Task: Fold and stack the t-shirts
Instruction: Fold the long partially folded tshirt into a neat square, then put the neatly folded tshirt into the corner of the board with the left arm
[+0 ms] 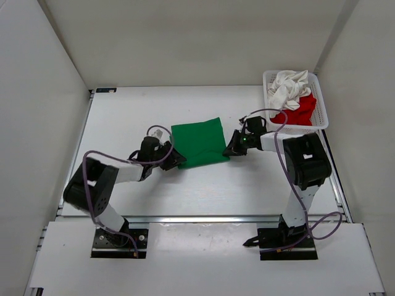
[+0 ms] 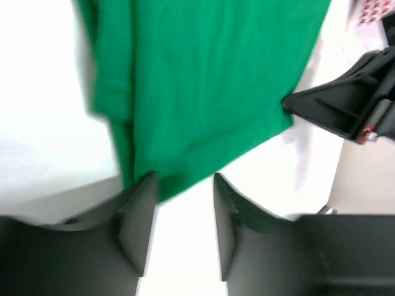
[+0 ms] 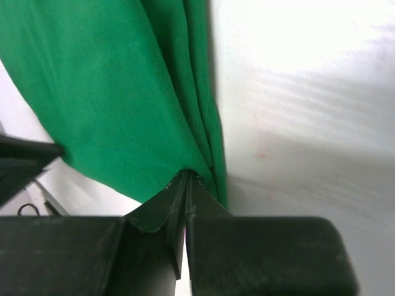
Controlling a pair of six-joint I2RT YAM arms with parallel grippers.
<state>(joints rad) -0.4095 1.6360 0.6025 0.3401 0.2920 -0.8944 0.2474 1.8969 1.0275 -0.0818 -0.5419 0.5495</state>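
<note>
Green t-shirt [image 1: 197, 143]: bright green, plain, folded into a flat, roughly rectangular packet, slightly skewed. It lies on the white table [image 1: 123, 123] near the middle, between the two grippers. The right wrist view shows several stacked layers along one edge. The left wrist view shows a hemmed fold down one side.

White t-shirt [image 1: 289, 85]: crumpled and unfolded, heaped at the far end of the basket [image 1: 323, 116]. Red t-shirt [image 1: 301, 110]: also crumpled, in the same basket on the near side of the white one and touching it. The basket is white plastic mesh and stands at the far right corner of the table, well apart from the green packet.

Count: three shirts (one green, one white, one red), one basket, two arms.

Left gripper [image 2: 184, 179]: at the packet's near left corner. Fingers stand moderately apart with bare table showing in the gap. The cloth edge lies just at one fingertip; nothing is held.

Right gripper [image 3: 186, 176]: at the packet's right edge, low to the table. Fingers are pressed together, tips against the layered edge. Cannot tell whether any cloth is nipped between them.
</note>
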